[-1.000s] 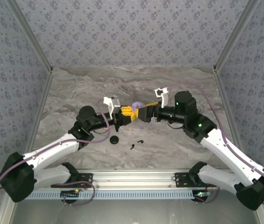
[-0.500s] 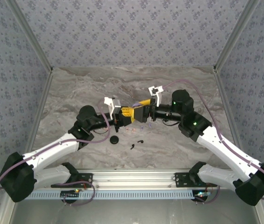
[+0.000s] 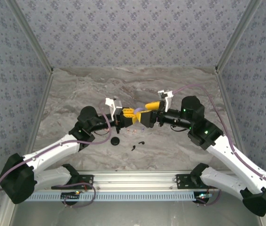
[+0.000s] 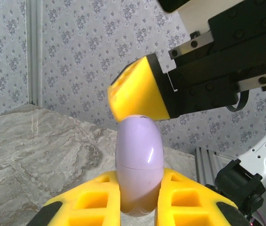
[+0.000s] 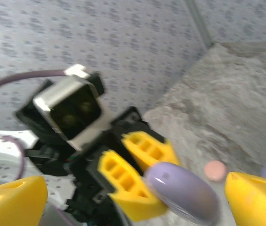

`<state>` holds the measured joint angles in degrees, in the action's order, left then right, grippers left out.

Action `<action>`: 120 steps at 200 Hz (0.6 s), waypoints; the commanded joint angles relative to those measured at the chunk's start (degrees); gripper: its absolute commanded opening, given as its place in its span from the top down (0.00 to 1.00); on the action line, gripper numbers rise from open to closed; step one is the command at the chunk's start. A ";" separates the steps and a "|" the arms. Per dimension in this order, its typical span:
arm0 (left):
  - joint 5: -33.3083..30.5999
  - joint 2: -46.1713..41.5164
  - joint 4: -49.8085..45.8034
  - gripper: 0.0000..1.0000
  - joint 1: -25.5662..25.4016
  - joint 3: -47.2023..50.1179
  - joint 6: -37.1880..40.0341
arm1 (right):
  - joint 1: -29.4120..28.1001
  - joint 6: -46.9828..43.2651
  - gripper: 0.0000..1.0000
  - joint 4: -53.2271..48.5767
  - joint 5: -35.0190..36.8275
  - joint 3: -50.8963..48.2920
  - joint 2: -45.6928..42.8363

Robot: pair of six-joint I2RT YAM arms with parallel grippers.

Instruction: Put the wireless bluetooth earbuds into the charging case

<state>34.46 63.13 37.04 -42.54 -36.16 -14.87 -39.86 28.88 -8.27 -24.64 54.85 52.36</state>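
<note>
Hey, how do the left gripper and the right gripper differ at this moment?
The left gripper is shut on the lilac case; the right gripper is open and holds nothing. The left gripper's fingers pinch one end of the case, while the right gripper's fingers stand wide apart around its other end. Both have yellow fingers and face each other above the table.

I see soft, even light from overhead, with only faint shadows on the tabletop (image 3: 76, 89). The left wrist view is crisp, with a thin glare streak on the lilac charging case (image 4: 139, 165). The right wrist view is smeared, its yellow fingers (image 5: 11, 200) out of focus.
</note>
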 commanded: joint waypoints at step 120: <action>-0.63 25.41 -26.65 1.00 20.28 -18.17 -14.95 | 4.86 5.84 0.00 -29.56 33.68 2.41 -3.05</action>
<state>32.08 83.90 16.40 -25.54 -50.63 -25.21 -36.01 32.01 -35.46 7.66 58.92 49.84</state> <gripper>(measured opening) 0.163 0.997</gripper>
